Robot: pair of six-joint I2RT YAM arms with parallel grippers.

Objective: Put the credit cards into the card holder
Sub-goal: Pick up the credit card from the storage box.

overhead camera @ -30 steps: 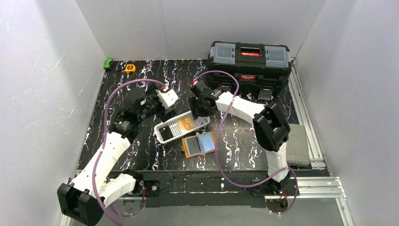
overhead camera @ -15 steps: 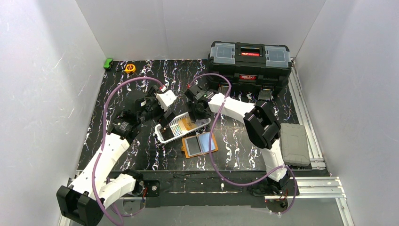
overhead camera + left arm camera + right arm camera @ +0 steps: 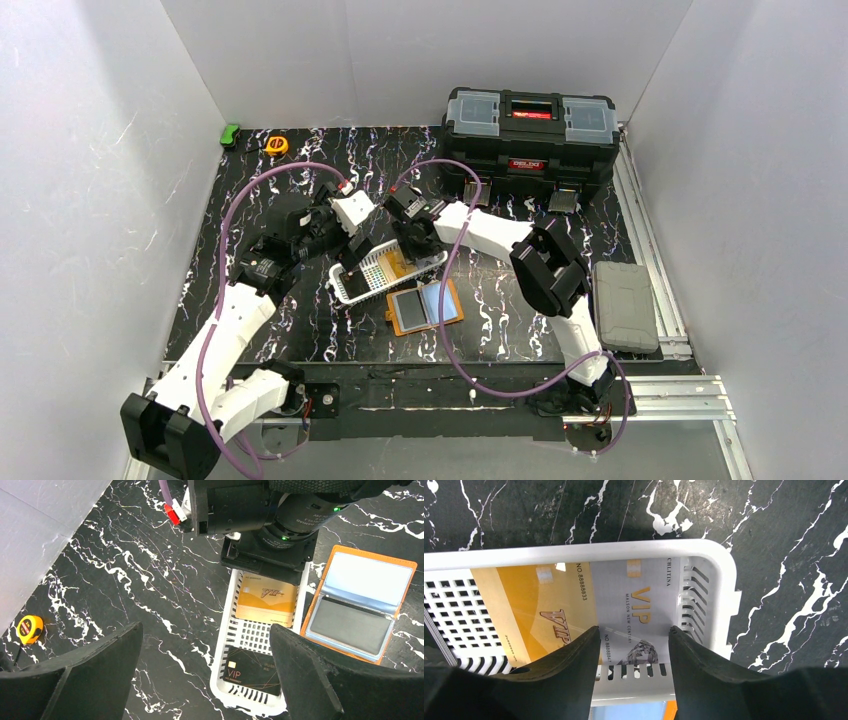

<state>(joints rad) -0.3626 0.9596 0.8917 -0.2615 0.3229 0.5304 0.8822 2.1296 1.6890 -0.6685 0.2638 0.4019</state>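
Swinging left from where it hung a second ago, the right arm has brought the right gripper (image 3: 634,636) down over the right end of the white basket (image 3: 574,553); the left arm has hardly shifted. Nearest the arm bases, the card holder (image 3: 425,306) lies open and flat on the black marbled table (image 3: 310,325). Its orange edge shows around grey-blue pockets, and it sits just beside the basket's near right side. The credit cards (image 3: 266,600) all lie in the basket, none in the holder: a black card (image 3: 250,671) at the left end, a gold card (image 3: 534,610) further right, and a silver card (image 3: 634,605) right beside the gold one at the right end. The right gripper's jaws stand partly apart, one finger toward each side of the silver card, with nothing clamped between them. The left gripper (image 3: 205,630) hangs above the basket with its jaws spread wide, holding nothing. Far back sit a black toolbox (image 3: 530,130), a yellow tape measure (image 3: 277,145) and a small green object (image 3: 231,133).
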